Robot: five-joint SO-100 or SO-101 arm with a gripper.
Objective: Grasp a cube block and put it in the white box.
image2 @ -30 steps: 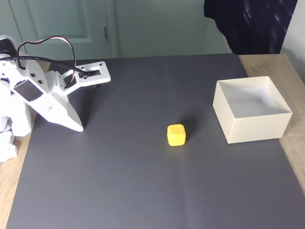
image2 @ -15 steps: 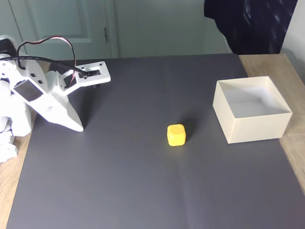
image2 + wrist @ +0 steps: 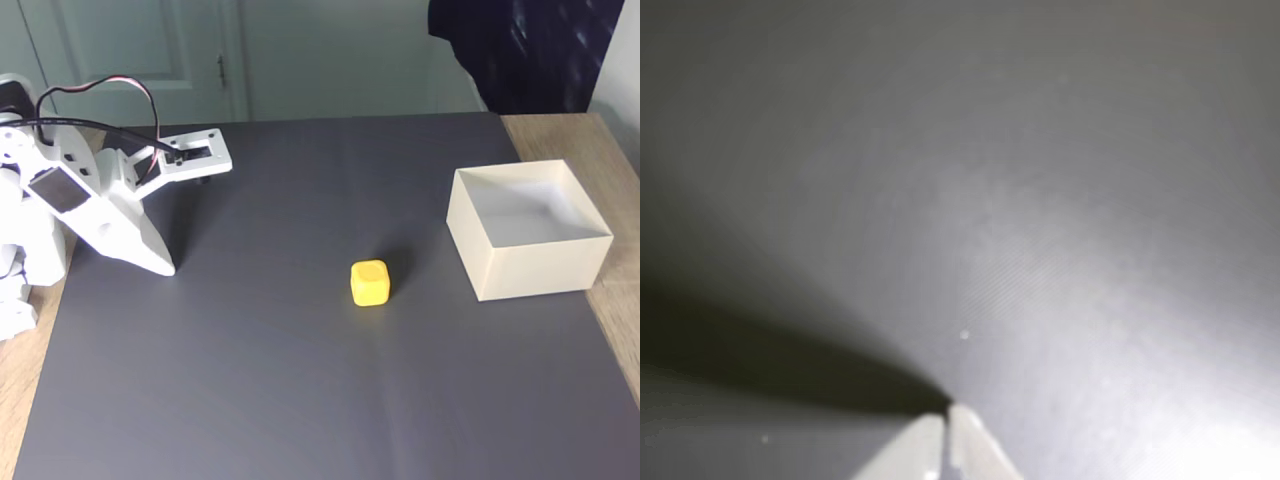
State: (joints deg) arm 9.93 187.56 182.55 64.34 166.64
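Claw (image 3: 165, 268) shut tight and empty, tip down on the gray mat (image 3: 300, 400), yellow cube block (image 3: 370, 283) far off beside the white box (image 3: 530, 270), waiting to be picked up.

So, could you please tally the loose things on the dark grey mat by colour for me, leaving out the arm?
Yellow: 1, the small rounded yellow cube block, alone mid-mat.
Cream-white: 1, the square thin-walled white box, at the mat's right edge in the fixed view.
Total: 2.
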